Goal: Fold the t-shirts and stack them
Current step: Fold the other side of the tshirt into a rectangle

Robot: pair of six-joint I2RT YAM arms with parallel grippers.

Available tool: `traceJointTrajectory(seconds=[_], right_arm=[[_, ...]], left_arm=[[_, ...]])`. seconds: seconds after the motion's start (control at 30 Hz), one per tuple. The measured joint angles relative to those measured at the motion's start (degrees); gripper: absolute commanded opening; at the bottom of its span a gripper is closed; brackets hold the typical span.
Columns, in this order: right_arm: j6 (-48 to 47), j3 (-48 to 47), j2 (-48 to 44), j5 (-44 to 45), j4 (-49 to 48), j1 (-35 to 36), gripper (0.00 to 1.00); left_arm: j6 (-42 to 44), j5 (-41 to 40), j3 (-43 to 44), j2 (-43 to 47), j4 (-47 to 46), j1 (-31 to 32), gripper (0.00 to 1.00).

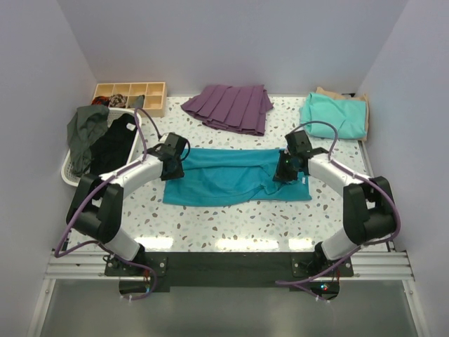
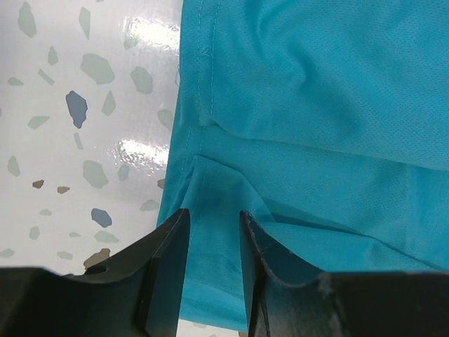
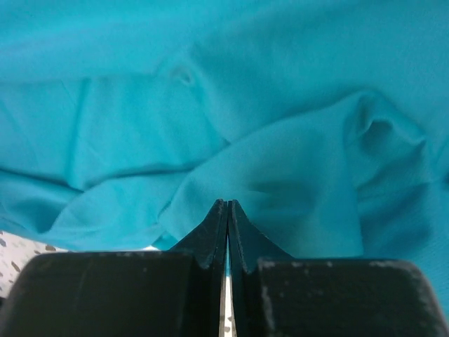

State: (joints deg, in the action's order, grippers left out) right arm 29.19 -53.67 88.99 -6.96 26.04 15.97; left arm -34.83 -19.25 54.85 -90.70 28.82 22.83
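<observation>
A teal-blue t-shirt lies spread and rumpled across the middle of the table. My left gripper is at the shirt's left edge. In the left wrist view its jaws stand apart, open, with the teal fabric running between the fingers near the hem. My right gripper is at the shirt's right part. In the right wrist view it is shut, its tips empty above the teal cloth. A folded mint-green t-shirt lies at the back right on a tan one.
A purple pleated garment lies at the back centre. A wooden compartment tray stands at the back left. A white basket with dark clothes sits at the left edge. White walls close in the table on three sides.
</observation>
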Motion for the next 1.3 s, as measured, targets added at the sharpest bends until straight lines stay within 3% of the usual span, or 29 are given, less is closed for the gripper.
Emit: traceJointTrajectory(seconds=[0.2, 0.3, 0.43, 0.77, 1.3], right_arm=[[-1.7, -5.9, 2.6, 3.0, -0.3, 0.0, 0.03], [-2.6, -8.6, 4.2, 2.8, -0.5, 0.0, 0.43], [-3.4, -8.9, 4.2, 1.2, 0.0, 0.2, 0.52], [-6.5, -6.1, -3.3, -0.7, 3.8, 6.6, 0.47], [-14.1, -3.9, -3.5, 1.5, 9.1, 9.6, 0.45]], left_arm=[[0.0, -0.7, 0.0, 0.0, 0.2, 0.0, 0.39], [0.0, -0.9, 0.0, 0.0, 0.4, 0.0, 0.39], [0.0, -1.2, 0.0, 0.0, 0.7, 0.0, 0.40], [0.0, -0.9, 0.0, 0.0, 0.8, 0.0, 0.40], [0.0, -0.5, 0.0, 0.0, 0.5, 0.0, 0.40]])
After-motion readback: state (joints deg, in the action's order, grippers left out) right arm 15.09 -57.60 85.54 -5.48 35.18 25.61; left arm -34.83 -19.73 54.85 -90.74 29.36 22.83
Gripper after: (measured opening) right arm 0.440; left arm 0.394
